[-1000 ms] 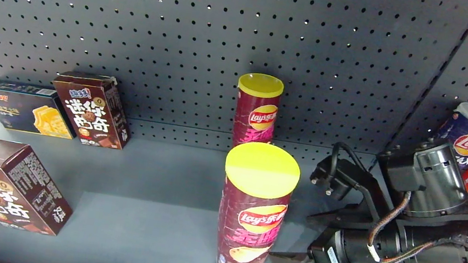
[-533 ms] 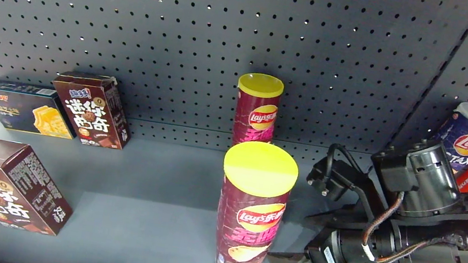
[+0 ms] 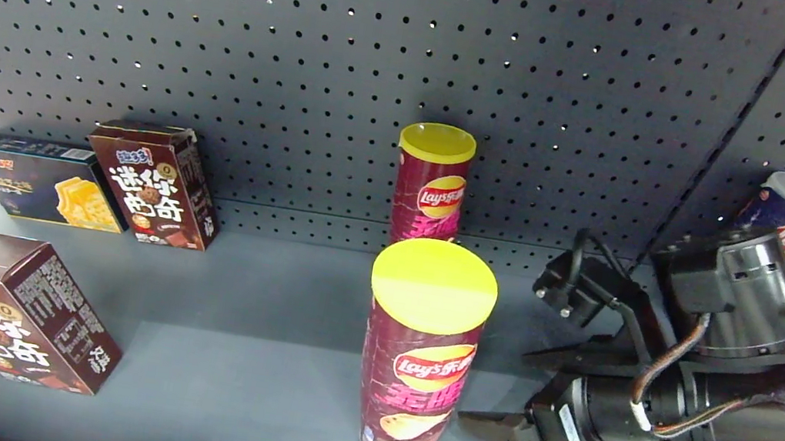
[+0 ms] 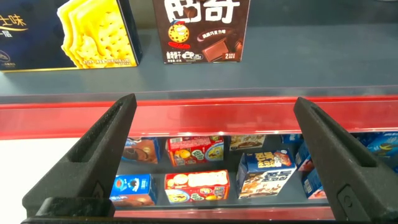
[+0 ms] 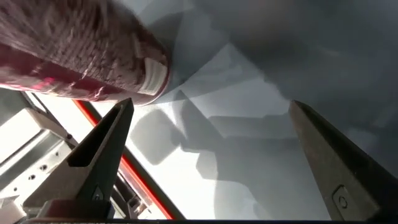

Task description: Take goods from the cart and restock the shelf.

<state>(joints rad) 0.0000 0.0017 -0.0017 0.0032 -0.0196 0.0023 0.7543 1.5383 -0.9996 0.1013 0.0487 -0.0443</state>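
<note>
1. Our right tool point(image 3: 496, 386) lies low over the grey shelf point(image 3: 252, 324), its fingers spread wide with nothing between them.
2. The front crisp can point(image 3: 420, 365) stands just to that tool's left, clear of both fingertips. Its long axis is upright, square to the tool's reach.
3. A second can point(image 3: 433, 180) stands beyond it, against the pegboard point(image 3: 234, 33).
4. Both are smooth maroon cylinders with flat yellow lids.
5. Our left tool point(image 4: 214, 99), also spread and empty, faces the shelf's red front edge point(image 4: 205, 121). We judge the right arm nearer.
</note>
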